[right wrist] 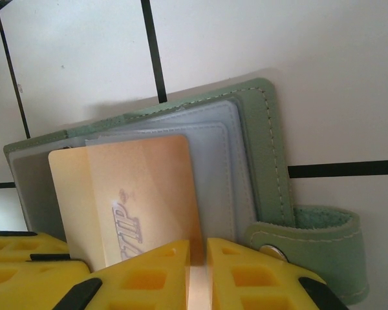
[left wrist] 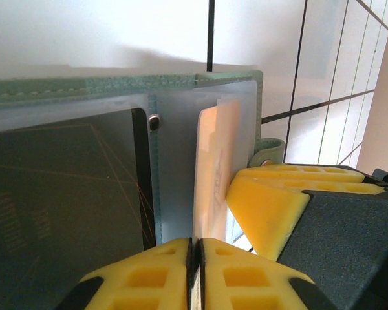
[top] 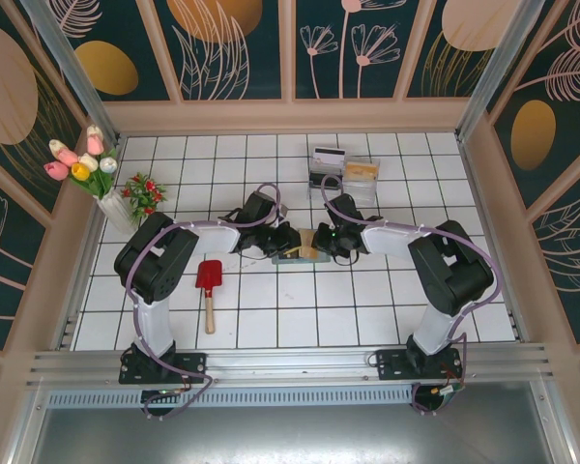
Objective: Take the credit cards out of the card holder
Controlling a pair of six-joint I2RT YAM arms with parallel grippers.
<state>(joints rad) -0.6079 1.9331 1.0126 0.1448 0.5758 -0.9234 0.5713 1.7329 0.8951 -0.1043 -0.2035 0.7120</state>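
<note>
The grey-green card holder [top: 292, 258] lies open on the white tiles at the table's middle, between both grippers. In the left wrist view its green edge [left wrist: 116, 84] runs across the top, and a dark card [left wrist: 64, 187] sits in a pocket on the left. A tan-gold credit card [right wrist: 136, 194] marked VIP stands partly out of its blue-grey pocket. My left gripper [left wrist: 194, 242] is shut on that card's thin edge [left wrist: 210, 168]. My right gripper [right wrist: 198, 248] is part shut at the same card's edge, beside the snap strap [right wrist: 310, 239]. From above, the left gripper [top: 288, 242] and right gripper [top: 321, 242] nearly touch.
Clear plastic boxes [top: 343, 174] with cards on them stand just behind the grippers. A red toy shovel [top: 209, 282] lies front left. A vase of tulips [top: 106, 188] and a small red-flowered plant [top: 145, 193] stand at the back left. Walls enclose the table.
</note>
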